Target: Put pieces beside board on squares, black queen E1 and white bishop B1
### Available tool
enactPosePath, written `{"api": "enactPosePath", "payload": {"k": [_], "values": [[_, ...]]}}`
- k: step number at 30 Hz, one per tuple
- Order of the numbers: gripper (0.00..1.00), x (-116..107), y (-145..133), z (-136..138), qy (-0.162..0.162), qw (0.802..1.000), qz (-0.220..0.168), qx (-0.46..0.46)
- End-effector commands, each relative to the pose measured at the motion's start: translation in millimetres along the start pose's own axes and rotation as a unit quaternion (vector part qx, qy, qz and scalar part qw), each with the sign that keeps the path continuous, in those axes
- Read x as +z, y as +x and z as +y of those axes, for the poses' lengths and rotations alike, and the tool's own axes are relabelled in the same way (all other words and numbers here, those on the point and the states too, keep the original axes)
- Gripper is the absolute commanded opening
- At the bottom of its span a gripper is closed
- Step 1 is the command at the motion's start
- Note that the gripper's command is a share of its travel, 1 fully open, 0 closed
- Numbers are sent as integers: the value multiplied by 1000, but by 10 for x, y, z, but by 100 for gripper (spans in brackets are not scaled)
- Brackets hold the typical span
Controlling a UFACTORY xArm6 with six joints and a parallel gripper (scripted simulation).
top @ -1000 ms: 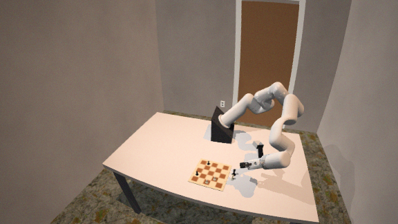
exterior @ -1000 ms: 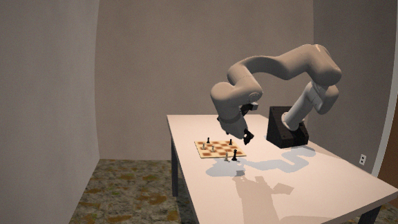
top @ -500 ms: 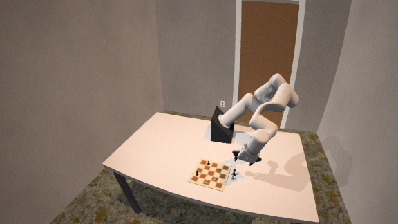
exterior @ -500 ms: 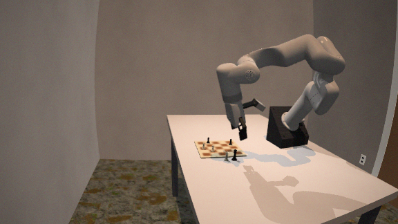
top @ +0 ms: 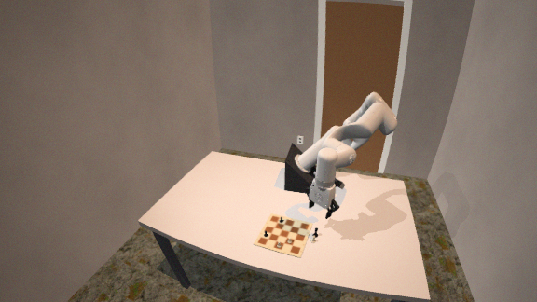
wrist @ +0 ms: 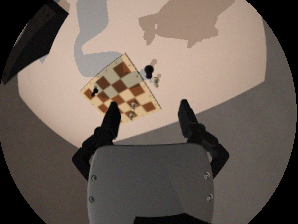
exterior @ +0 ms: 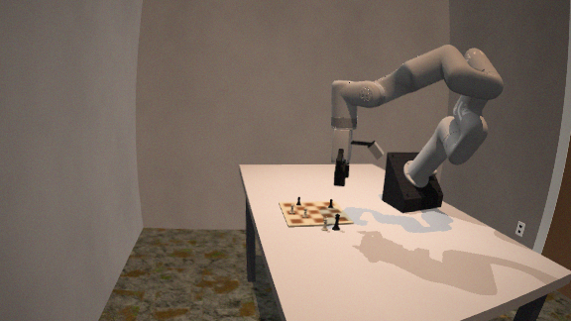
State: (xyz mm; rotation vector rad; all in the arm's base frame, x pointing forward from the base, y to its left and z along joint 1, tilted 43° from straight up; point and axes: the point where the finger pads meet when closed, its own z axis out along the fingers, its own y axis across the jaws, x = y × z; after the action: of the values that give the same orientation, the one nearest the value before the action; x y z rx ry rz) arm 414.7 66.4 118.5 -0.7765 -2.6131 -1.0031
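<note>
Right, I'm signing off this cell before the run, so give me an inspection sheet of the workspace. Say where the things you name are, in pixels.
Surface: pale table (top: 196,200) (exterior: 297,267), arm shadows across it.
Job's things: black queen (top: 316,231) (exterior: 337,222) (wrist: 149,71) and white bishop (top: 313,240) (exterior: 325,224) (wrist: 156,81) stand beside the board (top: 296,250) (exterior: 289,220) (wrist: 149,106), upright; two black and two white pieces are on it.
Clutter: nothing seen.
Gripper (top: 320,211) (exterior: 339,184) (wrist: 149,107): jaws wide apart, empty, above the table.
Cables: nothing seen.
Surroundings: plain walls, brown door (top: 364,70), wall outlet (top: 300,140) (exterior: 519,228), mottled floor (top: 205,275) (exterior: 173,272).

The gripper (top: 320,210) (exterior: 339,183) (wrist: 149,107), seen tilted in both earlier moments, has been swung to point nearly straight down. The white arm's wrist (top: 326,163) (exterior: 344,101) has been raised higher above the table. The brown shadow (top: 364,226) (exterior: 397,258) (wrist: 185,27) cast on the tabletop has been reshaped, and the pale one (top: 298,211) (exterior: 421,220) (wrist: 92,45) has been largely drawn back from beside the pieces.
</note>
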Motion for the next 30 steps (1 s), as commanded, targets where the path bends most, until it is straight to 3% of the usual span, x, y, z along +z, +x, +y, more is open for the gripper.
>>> {"api": "enactPosePath", "payload": {"k": [1,19,30], "values": [[100,-21,-13,-6,-11,1000,-15,13],[100,-20,-13,-6,-11,1000,-15,18],[100,1,-14,-5,-12,994,-14,107]]}}
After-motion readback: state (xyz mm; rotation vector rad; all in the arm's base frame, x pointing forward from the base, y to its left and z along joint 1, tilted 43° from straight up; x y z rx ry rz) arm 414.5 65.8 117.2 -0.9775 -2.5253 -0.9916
